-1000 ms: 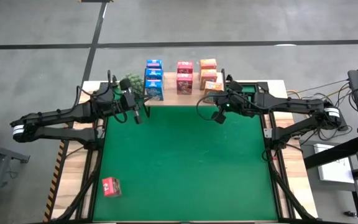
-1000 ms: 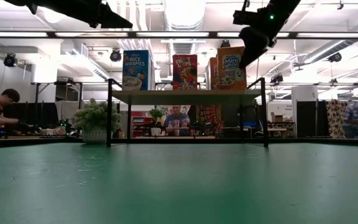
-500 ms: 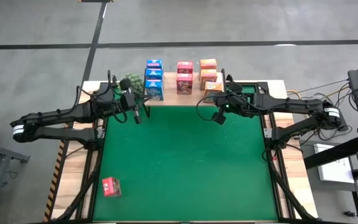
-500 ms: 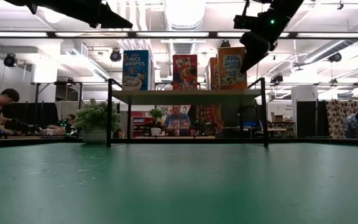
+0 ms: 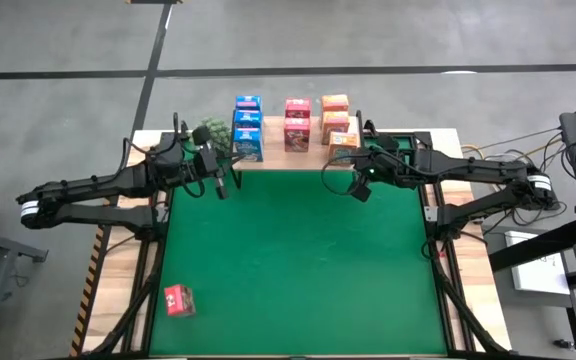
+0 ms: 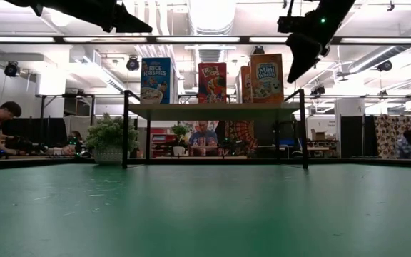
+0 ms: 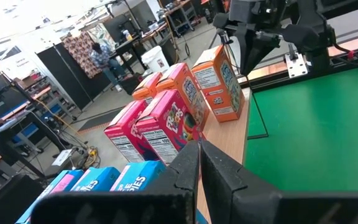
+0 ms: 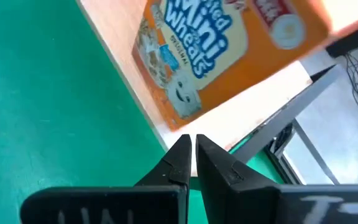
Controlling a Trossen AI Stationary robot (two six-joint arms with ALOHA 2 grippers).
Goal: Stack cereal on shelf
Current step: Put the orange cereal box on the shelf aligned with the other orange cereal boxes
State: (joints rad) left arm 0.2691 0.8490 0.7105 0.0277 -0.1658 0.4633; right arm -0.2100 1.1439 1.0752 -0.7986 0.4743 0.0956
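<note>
right hand (image 5: 360,189) clenched, empty, drawn back from the orange cereal box (image 5: 343,143) on the shelf (image 5: 278,156) | left hand (image 5: 220,186) clenched, unmoved; one red box (image 5: 179,299) still on my desk (image 5: 298,260)

Two black jointed arms, white bands near bases, loose black cables. Right end effector (image 5: 359,186): green indicator light, dark wedge-shaped fingers.

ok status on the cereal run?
Both hands shut, empty: left hand and right hand by shelf. One pink box on mat, unshelved. Nothing in the way.
</note>
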